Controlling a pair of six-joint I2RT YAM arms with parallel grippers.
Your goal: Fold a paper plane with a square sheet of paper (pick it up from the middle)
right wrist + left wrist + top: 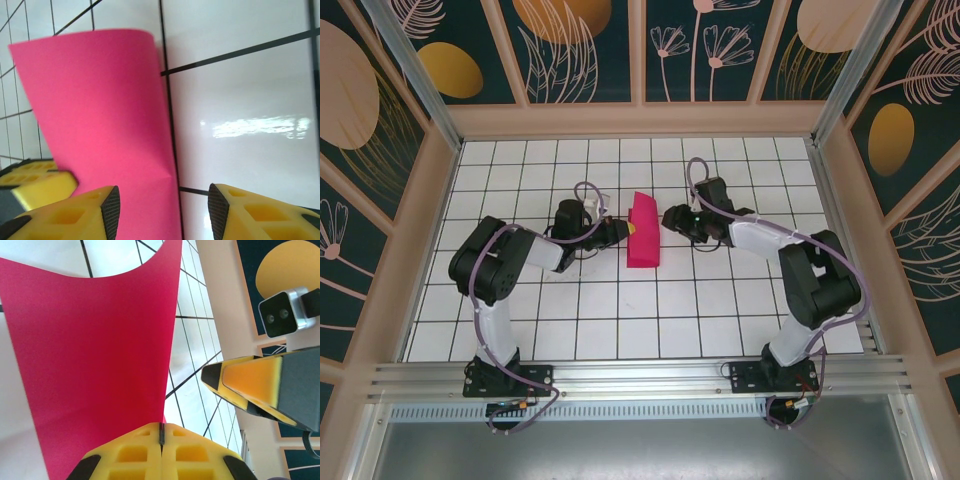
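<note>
One square sheet of paper [643, 232], pinched in left jaws; right jaws apart.

Near edge of paper [100, 365] in front of left end effector [161, 429]

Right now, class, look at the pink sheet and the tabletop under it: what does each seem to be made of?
The pink sheet: thin paper, matte; it curls freely and shows no glare. The tabletop: hard, glossy white surface with black grid lines, perhaps laminate or coated board; it mirrors a light streak in the right wrist view.
</note>
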